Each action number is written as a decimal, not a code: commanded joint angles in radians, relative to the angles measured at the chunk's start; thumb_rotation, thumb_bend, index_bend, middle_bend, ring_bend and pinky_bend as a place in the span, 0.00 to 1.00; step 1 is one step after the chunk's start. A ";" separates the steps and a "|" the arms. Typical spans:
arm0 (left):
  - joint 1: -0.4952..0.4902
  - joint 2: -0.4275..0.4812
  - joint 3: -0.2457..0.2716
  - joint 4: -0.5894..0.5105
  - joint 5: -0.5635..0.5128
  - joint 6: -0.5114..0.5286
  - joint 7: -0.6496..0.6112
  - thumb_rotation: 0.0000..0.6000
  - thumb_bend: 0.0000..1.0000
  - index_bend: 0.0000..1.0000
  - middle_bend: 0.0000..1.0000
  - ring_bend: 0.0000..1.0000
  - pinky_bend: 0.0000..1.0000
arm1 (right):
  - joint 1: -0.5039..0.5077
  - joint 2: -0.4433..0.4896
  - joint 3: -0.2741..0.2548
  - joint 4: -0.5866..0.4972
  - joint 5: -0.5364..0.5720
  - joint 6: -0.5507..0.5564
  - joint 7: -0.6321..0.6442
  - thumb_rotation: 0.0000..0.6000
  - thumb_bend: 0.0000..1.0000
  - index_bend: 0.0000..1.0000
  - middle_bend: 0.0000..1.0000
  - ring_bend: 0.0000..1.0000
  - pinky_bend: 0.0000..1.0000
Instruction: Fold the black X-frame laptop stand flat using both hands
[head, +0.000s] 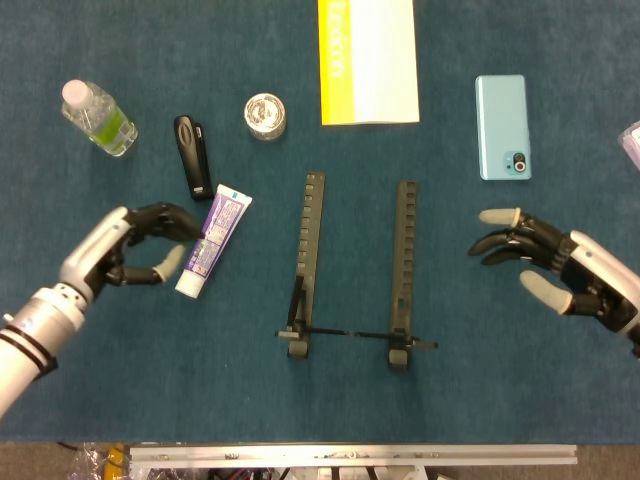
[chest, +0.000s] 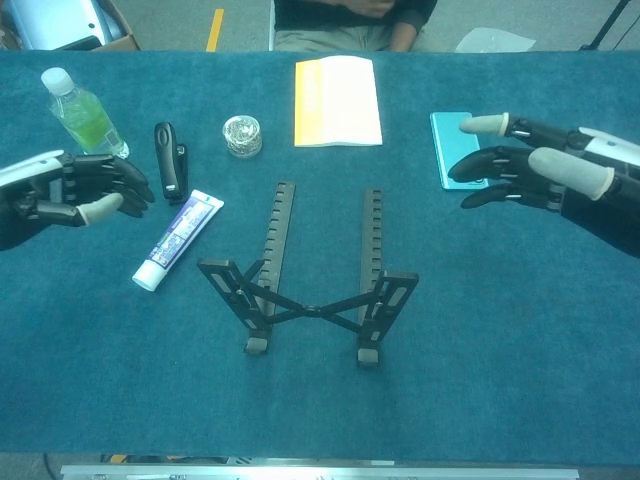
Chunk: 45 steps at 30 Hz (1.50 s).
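The black X-frame laptop stand (head: 353, 275) (chest: 318, 272) stands unfolded at the table's middle, two notched rails running away from me, the crossed struts near the front. My left hand (head: 140, 247) (chest: 85, 190) hovers left of it, beside the toothpaste tube, fingers apart and holding nothing. My right hand (head: 540, 262) (chest: 525, 174) hangs to the right of the stand, fingers spread toward it, nothing in it. Neither hand touches the stand.
A toothpaste tube (head: 213, 240) lies between my left hand and the stand. Behind it are a black clip-like device (head: 192, 155), a water bottle (head: 98, 118) and a small round tin (head: 266, 115). A yellow-white booklet (head: 367, 60) and a blue phone (head: 502, 126) lie at the back.
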 joint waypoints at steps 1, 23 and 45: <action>-0.054 0.023 0.012 -0.051 0.024 -0.046 -0.139 1.00 0.47 0.36 0.37 0.31 0.27 | -0.001 -0.003 0.000 0.003 -0.002 -0.003 -0.001 0.58 0.38 0.15 0.30 0.18 0.24; -0.192 -0.066 0.036 -0.097 -0.007 -0.161 -0.480 1.00 0.47 0.36 0.37 0.31 0.27 | -0.008 -0.025 0.001 0.044 -0.011 -0.014 0.026 0.58 0.38 0.15 0.30 0.18 0.24; -0.199 -0.100 0.064 -0.113 -0.069 -0.225 -0.529 1.00 0.47 0.36 0.37 0.31 0.27 | -0.017 -0.030 -0.003 0.074 -0.011 -0.006 0.051 0.58 0.38 0.15 0.30 0.18 0.24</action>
